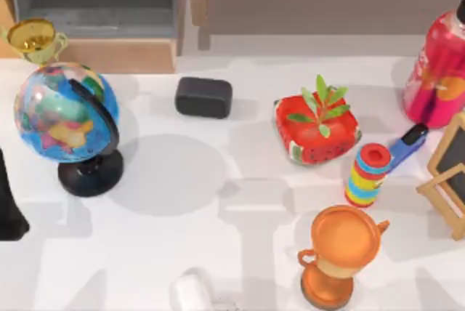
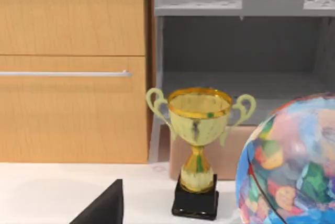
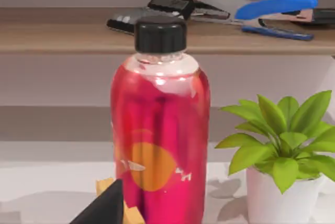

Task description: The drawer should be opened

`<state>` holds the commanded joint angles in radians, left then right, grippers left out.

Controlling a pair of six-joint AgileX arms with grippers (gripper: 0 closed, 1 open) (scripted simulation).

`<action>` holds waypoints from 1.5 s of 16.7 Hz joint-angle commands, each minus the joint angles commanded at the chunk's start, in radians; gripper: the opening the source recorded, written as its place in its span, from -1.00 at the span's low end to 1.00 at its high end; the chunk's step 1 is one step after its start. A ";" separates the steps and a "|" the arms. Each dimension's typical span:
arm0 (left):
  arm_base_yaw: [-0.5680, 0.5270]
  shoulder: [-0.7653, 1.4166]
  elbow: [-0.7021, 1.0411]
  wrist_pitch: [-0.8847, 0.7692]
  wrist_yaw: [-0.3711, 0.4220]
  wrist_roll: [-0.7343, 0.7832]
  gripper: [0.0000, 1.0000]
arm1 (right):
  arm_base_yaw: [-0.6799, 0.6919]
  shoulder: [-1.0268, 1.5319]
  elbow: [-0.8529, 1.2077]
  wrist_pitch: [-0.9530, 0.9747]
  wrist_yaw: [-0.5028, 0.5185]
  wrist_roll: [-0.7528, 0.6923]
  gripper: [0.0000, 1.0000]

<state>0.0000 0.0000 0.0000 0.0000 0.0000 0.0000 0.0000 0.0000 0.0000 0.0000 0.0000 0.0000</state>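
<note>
A light wooden cabinet stands at the back left of the table. Its drawer (image 1: 116, 55) has a silver bar handle and is shut, the grey open shelves beside it showing from above. The left wrist view shows a plain wooden base board behind a gold trophy (image 2: 198, 130), under grey shelves. Beside it is the flat wooden drawer front with a thin silver bar handle (image 2: 65, 74). My left arm (image 1: 9, 206) sits at the table's left edge, short of the cabinet, and a dark part of my left gripper (image 2: 102, 208) shows. My right gripper (image 3: 102, 208) faces a pink bottle (image 3: 159, 130).
A globe (image 1: 65, 111) and the gold trophy (image 1: 33, 38) stand right in front of the grey shelves. Farther right are a black box (image 1: 203, 97), a red planter (image 1: 317, 128), a striped cylinder (image 1: 368, 174), an orange trophy (image 1: 338, 253), the pink bottle (image 1: 439, 71) and a small chalkboard easel (image 1: 449, 173).
</note>
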 joint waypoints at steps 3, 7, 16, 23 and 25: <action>-0.012 0.014 0.007 0.013 -0.013 0.000 1.00 | 0.000 0.000 0.000 0.000 0.000 0.000 1.00; -0.138 0.169 0.066 0.136 -0.139 0.002 1.00 | 0.000 0.000 0.000 0.000 0.000 0.000 1.00; -0.542 0.775 0.251 0.526 -0.536 0.012 1.00 | 0.000 0.000 0.000 0.000 0.000 0.000 1.00; -0.634 0.897 0.293 0.614 -0.628 0.016 1.00 | 0.000 0.000 0.000 0.000 0.000 0.000 1.00; -0.631 0.894 0.288 0.611 -0.626 0.015 1.00 | 0.000 0.000 0.000 0.000 0.000 0.000 1.00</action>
<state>-0.6305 0.8940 0.2882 0.6115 -0.6258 0.0152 0.0000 0.0000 0.0000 0.0000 0.0000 0.0000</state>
